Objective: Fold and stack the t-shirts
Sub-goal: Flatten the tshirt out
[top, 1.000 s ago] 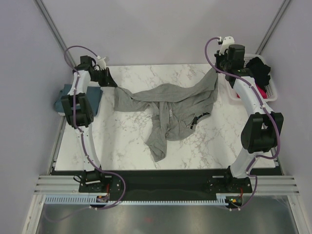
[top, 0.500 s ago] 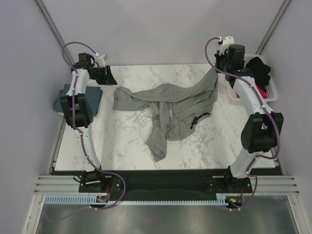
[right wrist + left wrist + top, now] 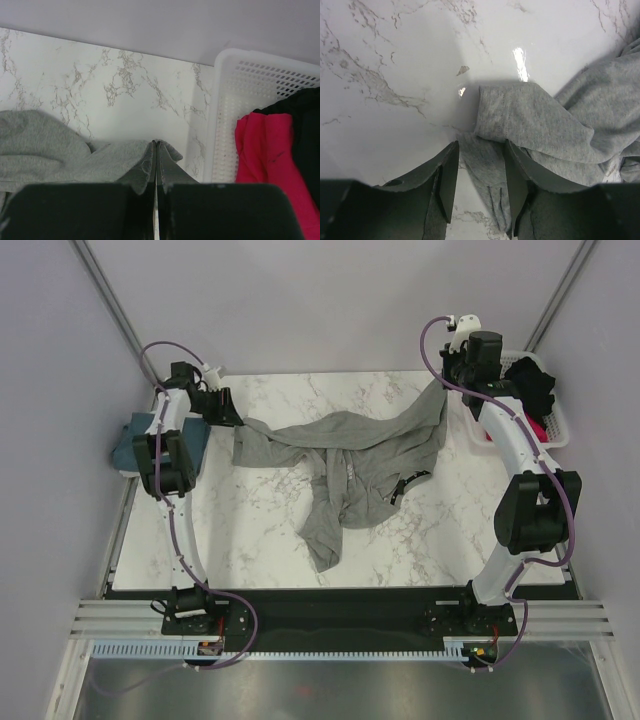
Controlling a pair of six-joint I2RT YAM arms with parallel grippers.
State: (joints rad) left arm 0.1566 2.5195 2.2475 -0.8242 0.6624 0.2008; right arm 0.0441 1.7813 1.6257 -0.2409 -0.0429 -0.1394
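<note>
A heather grey t-shirt [image 3: 350,460] lies crumpled across the marble table [image 3: 260,530]. My right gripper [image 3: 443,380] is shut on its far right corner and holds that corner well above the table; in the right wrist view the cloth [image 3: 50,150] is pinched between the closed fingers of my right gripper [image 3: 156,145]. My left gripper [image 3: 232,418] is open just above the shirt's far left corner. In the left wrist view a fold of the grey cloth [image 3: 540,120] lies on the table below the spread fingers of my left gripper [image 3: 481,150], ungripped.
A white basket [image 3: 555,425] past the table's right edge holds a black t-shirt [image 3: 530,385] and a magenta-pink t-shirt [image 3: 260,145]. A dusty teal-blue t-shirt [image 3: 130,440] lies folded beside the table's left edge, by the left arm.
My left gripper opened and let go of the shirt's left corner, which dropped to the table. It then came down towards that corner again. The right gripper has not moved.
</note>
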